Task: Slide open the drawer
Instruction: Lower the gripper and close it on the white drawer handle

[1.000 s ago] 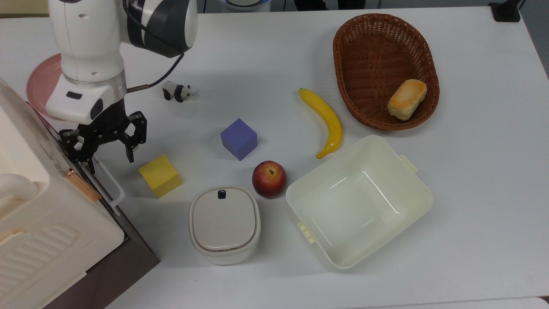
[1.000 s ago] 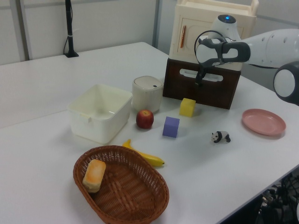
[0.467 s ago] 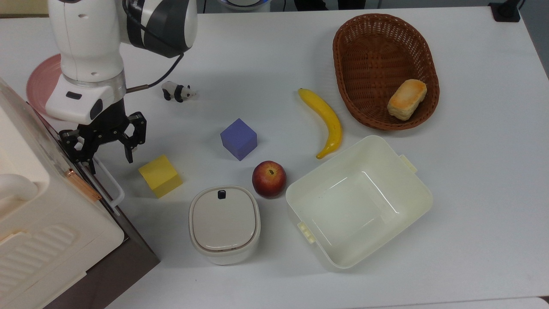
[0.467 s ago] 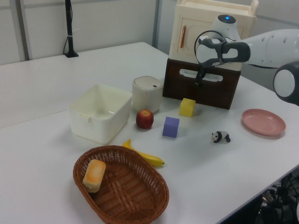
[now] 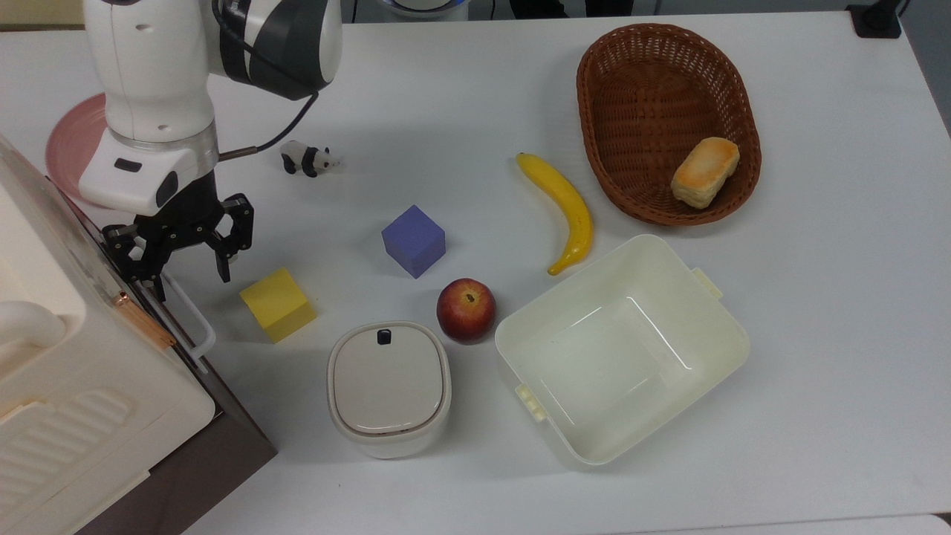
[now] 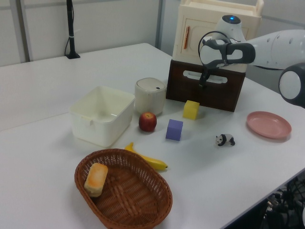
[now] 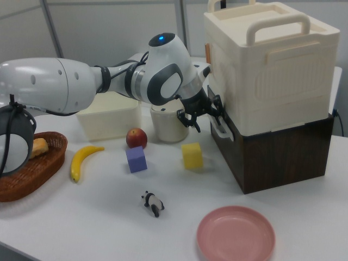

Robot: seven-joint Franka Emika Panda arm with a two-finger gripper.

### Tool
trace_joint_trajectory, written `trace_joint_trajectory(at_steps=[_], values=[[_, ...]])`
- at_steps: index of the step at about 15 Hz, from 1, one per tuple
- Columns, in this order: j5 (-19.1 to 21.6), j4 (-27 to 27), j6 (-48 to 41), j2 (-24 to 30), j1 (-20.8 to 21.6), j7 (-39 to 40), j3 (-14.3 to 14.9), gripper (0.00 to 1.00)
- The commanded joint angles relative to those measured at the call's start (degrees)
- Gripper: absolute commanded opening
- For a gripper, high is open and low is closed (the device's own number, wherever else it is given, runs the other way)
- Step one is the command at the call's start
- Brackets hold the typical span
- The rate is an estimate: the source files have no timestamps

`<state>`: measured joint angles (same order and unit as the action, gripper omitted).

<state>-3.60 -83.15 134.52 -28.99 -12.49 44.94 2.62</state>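
One drawer (image 7: pixel 272 155), dark brown, shut flush in its case at the top view's lower left, under one cream cabinet (image 7: pixel 269 65); one white handle (image 5: pixel 187 316) on its front. Two cubes: one yellow (image 5: pixel 278 304) just beside the handle, one purple (image 5: pixel 414 240) further toward the top view's right. One apple (image 5: pixel 466 309), between the purple cube and one cream bin (image 5: pixel 713 349). One lidded cream pot (image 5: pixel 388 387), next to the apple. One banana (image 5: pixel 565 209), lying between the purple cube and one wicker basket (image 5: pixel 594 96), which holds one bread roll (image 5: pixel 705 171). One toy panda (image 5: pixel 307 158). One pink plate (image 7: pixel 236 235), near the drawer's far corner. One table (image 5: pixel 832 297), white, bearing all. One arm (image 7: pixel 70 87), reaching across level from the right view's left, wrist turned toward the drawer front. One gripper (image 5: pixel 186 256), fingers spread partly apart, at the upper end of the handle with one finger to either side of the bar; it grips nothing.
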Motion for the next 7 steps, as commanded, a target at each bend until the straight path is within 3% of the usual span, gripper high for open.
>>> trace_joint_trajectory(at_steps=[1, 7], values=[[-0.6, 0.6, 1.2, -0.2, -0.3, 0.0, -0.6, 0.72], [-0.5, 0.6, 1.1, 0.1, -0.2, -0.2, -0.9, 0.68]])
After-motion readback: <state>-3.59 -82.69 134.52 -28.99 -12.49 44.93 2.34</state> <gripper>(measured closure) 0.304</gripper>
